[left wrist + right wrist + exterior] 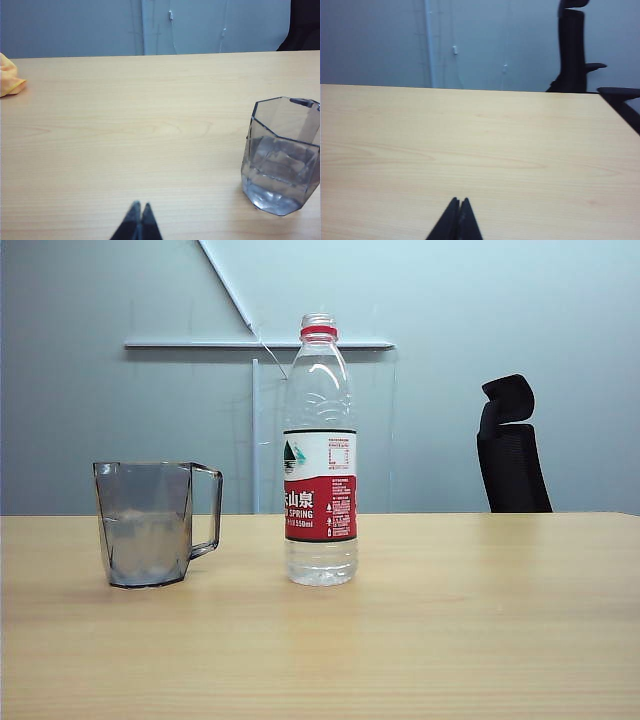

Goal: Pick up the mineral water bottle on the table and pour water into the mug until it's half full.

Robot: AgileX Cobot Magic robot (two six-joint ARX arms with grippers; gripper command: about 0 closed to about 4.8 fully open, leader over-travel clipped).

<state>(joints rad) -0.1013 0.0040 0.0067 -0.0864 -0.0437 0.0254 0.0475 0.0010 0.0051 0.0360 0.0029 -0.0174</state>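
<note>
While both grippers' fingers, left (138,216) and right (457,212), pressed together empty: one bottle (320,455), one mug (150,525).

counter (480,620): pale wood grain, smooth, flat | mug (150,525): stands upright at left, handle toward the bottle, smoky-grey, faceted, water (280,170) about halfway up | mineral water bottle (320,455): upright near the middle, just right of mug, apart from it, uncapped | orange cloth (10,75): lies at far-left edge in left wrist view
</note>
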